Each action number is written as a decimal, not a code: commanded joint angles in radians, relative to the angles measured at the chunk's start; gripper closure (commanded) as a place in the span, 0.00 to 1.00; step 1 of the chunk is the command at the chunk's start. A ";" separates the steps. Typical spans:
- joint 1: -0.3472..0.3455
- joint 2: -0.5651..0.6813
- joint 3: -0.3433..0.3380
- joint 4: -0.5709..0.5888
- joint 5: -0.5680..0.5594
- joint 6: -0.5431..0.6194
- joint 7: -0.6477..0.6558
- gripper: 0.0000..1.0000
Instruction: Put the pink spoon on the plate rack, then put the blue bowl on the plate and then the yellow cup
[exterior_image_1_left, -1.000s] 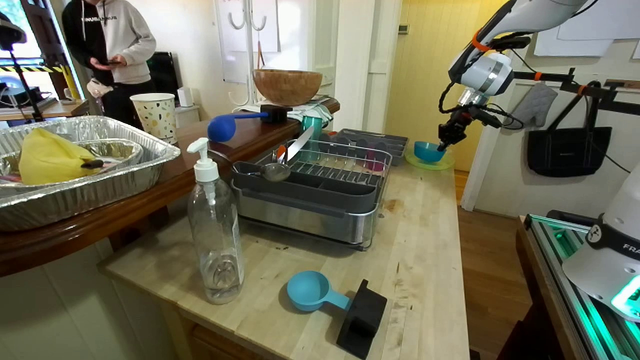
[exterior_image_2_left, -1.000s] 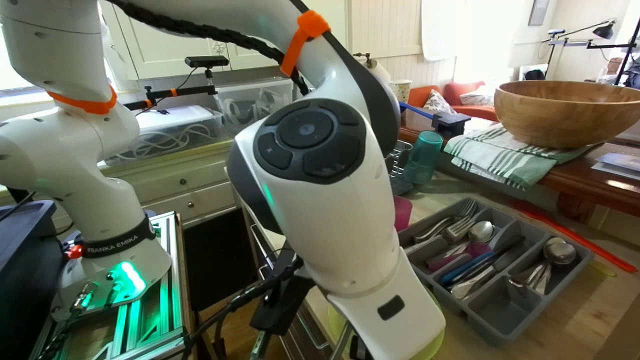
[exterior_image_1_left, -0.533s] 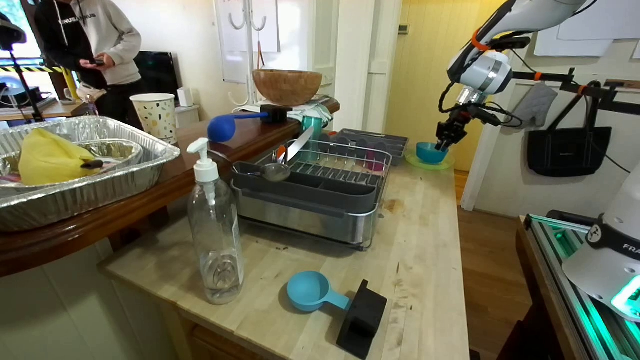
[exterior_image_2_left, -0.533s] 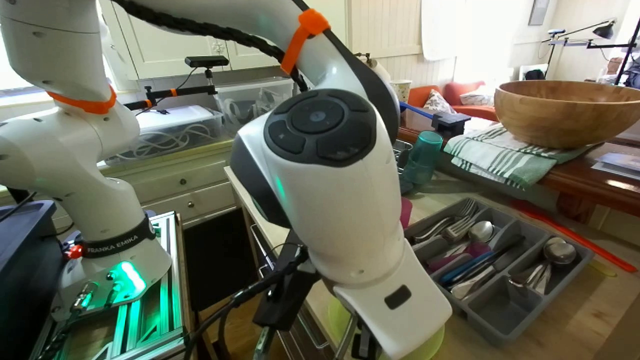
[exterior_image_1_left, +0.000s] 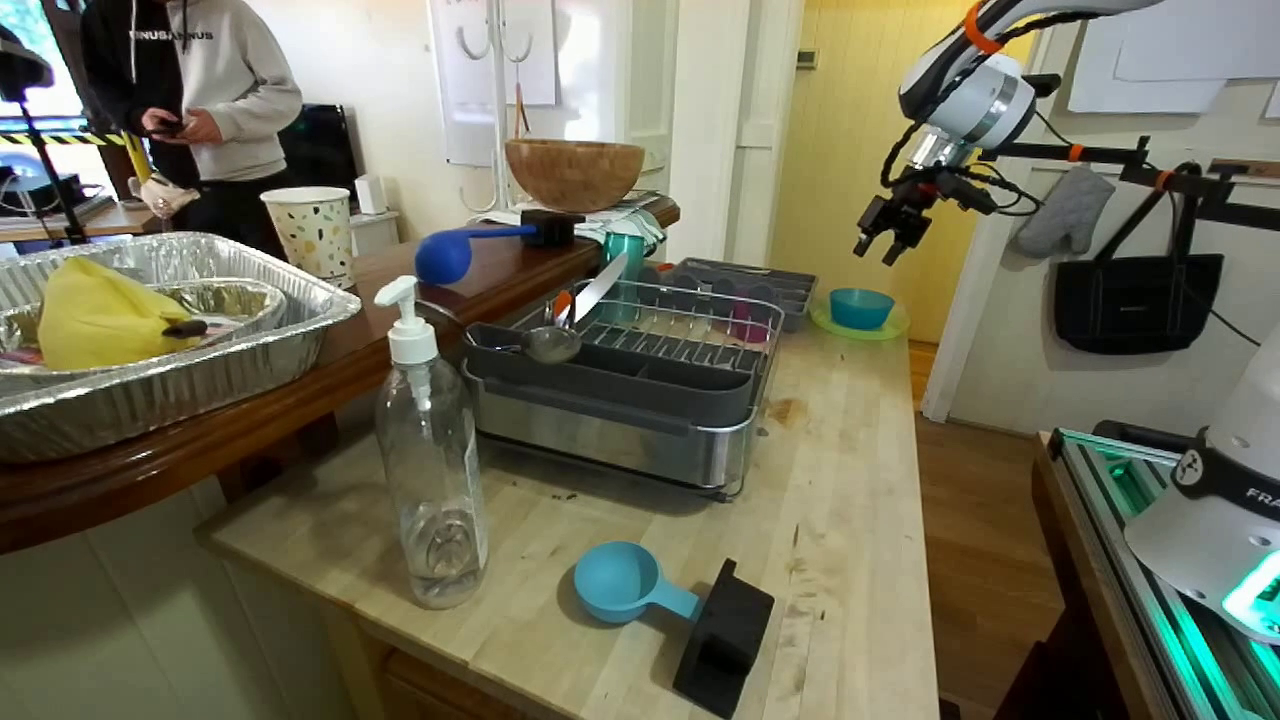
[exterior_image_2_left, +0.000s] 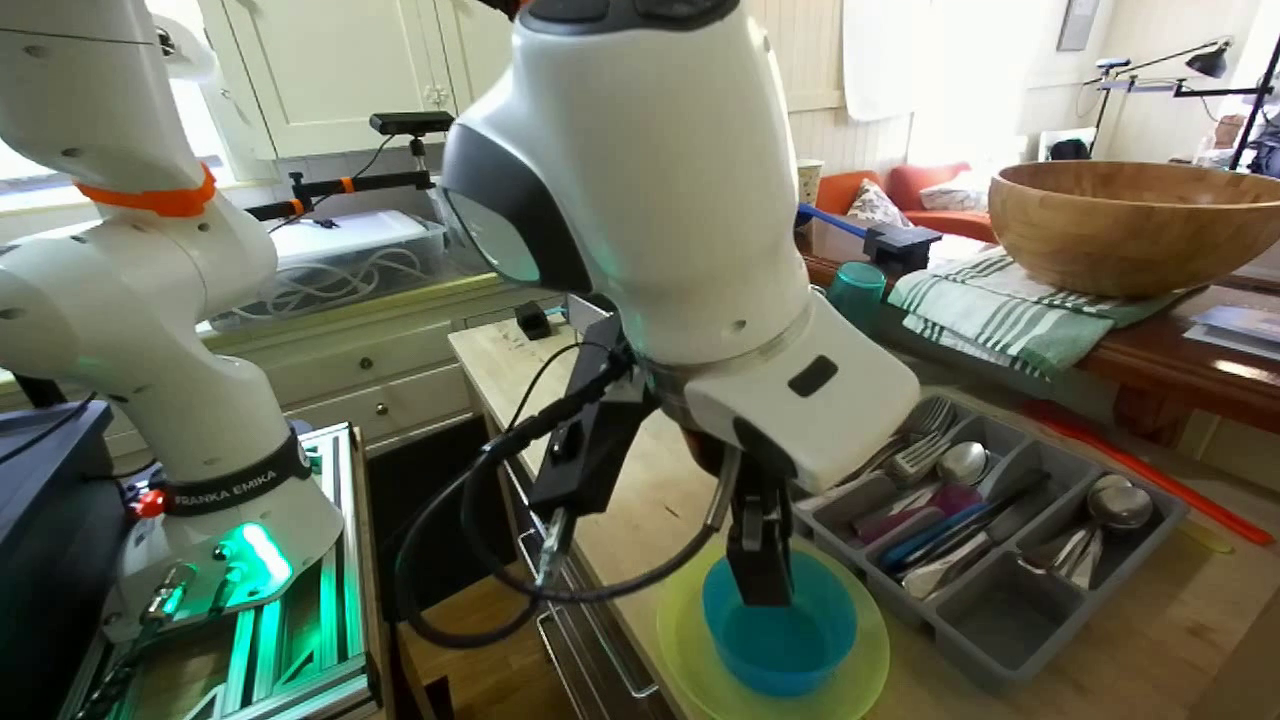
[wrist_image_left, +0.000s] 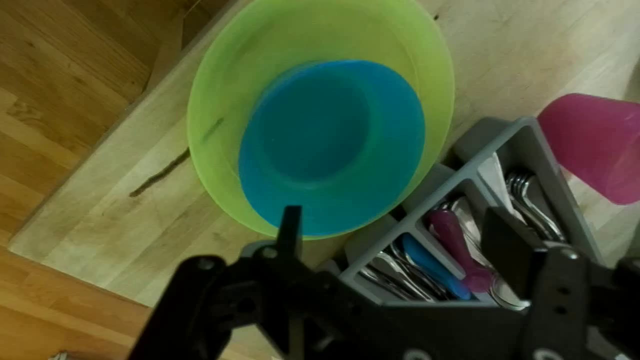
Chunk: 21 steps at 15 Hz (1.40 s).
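Apparently the second step is done: the blue bowl (wrist_image_left: 320, 125) sits on the yellow-green plate (wrist_image_left: 220, 95), and the tool (exterior_image_1_left: 877, 252) hangs clear above, wide and empty. Whether the pink spoon is on the plate rack (exterior_image_1_left: 600, 430) cannot be told, and the yellow cup (none can be made out) seems left to place.

White robot arm (exterior_image_2_left: 650, 200), smooth and rounded, with dark grey panels (exterior_image_2_left: 548, 225), a silver-grey band (exterior_image_1_left: 1000, 105) and orange straps (exterior_image_2_left: 160, 198). On its base (exterior_image_2_left: 190, 540), a black collar (exterior_image_2_left: 225, 490) reads "FRANKA EMIKA" in pale capitals, above a glowing green-white light (exterior_image_2_left: 263, 557). Thick black cables (exterior_image_2_left: 520, 435) loop beside the wrist (exterior_image_2_left: 760, 395). The end effector (exterior_image_1_left: 877, 250) is black and angular, with two fingers (wrist_image_left: 289, 227) and round screw heads (wrist_image_left: 270, 252).
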 joint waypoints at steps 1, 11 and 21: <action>0.034 -0.069 0.002 -0.050 -0.016 -0.009 0.023 0.00; 0.165 -0.015 0.060 0.033 0.046 0.003 0.136 0.00; 0.188 0.128 0.127 0.128 0.053 0.014 0.293 0.00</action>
